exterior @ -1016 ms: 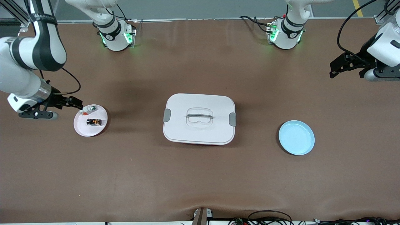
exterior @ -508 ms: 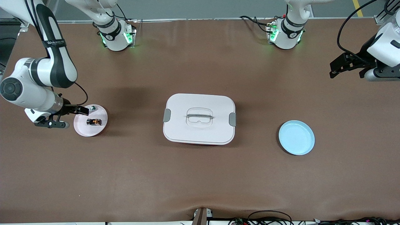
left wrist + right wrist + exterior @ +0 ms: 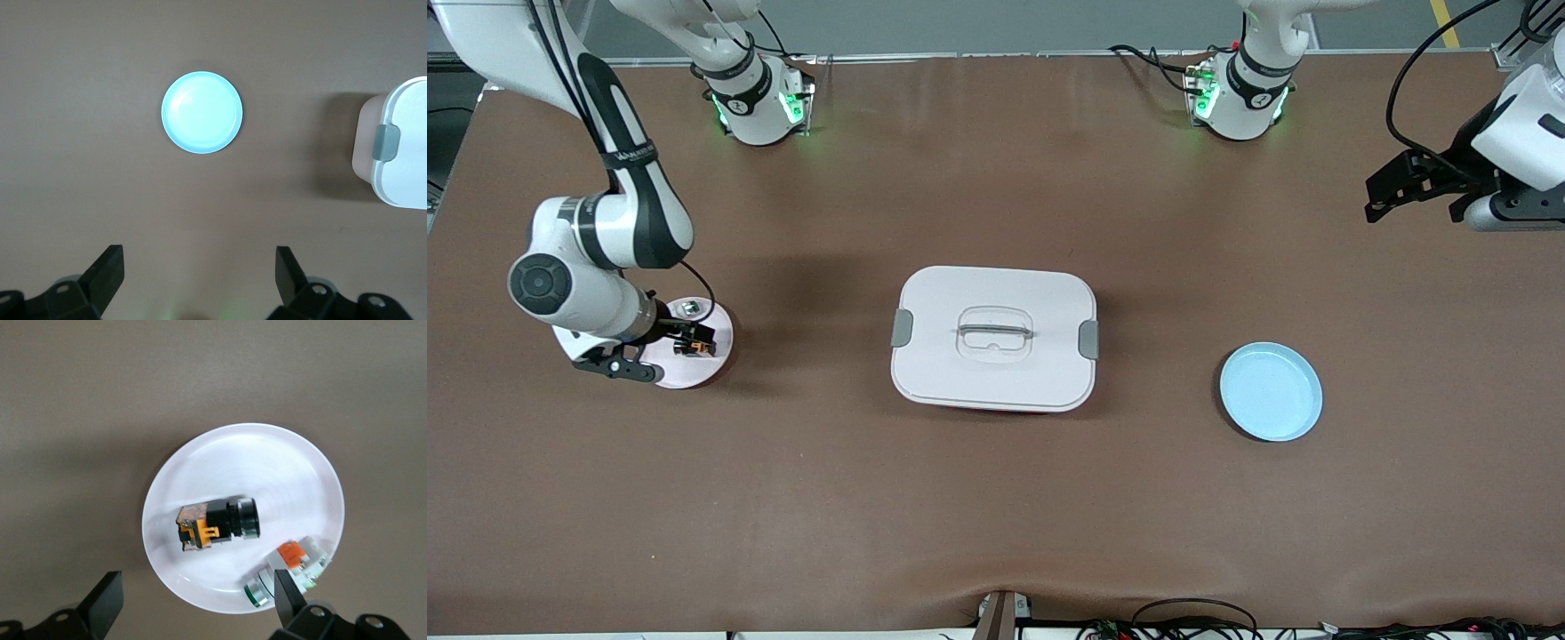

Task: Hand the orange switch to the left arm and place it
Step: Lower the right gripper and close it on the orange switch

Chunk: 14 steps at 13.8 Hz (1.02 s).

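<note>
Both grippers open, right gripper over pink plate with orange switch, seemingly untouched, left gripper waiting.

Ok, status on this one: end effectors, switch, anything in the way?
Right end effector open over pink plate. Left end effector open, waiting. Black orange-banded switch on plate, ungrasped. White lidded box mid-table.

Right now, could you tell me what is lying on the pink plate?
The orange switch and a small white switch with a green ring lie apart on the pink plate. In the front view, the open right gripper above covers part of the plate.
</note>
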{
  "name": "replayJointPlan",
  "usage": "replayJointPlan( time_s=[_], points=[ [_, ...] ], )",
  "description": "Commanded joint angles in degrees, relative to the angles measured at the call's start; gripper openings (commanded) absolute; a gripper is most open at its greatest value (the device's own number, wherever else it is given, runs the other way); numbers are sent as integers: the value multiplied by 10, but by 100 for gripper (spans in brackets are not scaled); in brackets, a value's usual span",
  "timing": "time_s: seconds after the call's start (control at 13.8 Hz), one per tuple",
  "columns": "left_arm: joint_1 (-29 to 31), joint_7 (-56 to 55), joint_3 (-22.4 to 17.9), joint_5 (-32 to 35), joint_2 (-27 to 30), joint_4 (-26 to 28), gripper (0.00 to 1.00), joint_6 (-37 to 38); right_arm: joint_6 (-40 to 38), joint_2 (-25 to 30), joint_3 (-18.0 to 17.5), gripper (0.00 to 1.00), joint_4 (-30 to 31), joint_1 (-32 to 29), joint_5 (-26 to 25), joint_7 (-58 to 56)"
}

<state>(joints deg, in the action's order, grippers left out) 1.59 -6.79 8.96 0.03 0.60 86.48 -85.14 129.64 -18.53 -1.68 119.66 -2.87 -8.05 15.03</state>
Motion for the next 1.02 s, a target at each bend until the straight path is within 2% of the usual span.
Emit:
replayJointPlan(
  time_s=[0.0,0.15,0.94],
  points=[
    [1,5,2,1,2,-2,100,1,11,-23,0,100,-6,-4,-41,15],
    [1,5,2,0,2,-2,100,1,15,-34,0,100,-11,-10,-64,16],
    [0,5,2,1,2,-2,100,2,80,-85,1,100,-12,-17,-63,16]
  ],
)
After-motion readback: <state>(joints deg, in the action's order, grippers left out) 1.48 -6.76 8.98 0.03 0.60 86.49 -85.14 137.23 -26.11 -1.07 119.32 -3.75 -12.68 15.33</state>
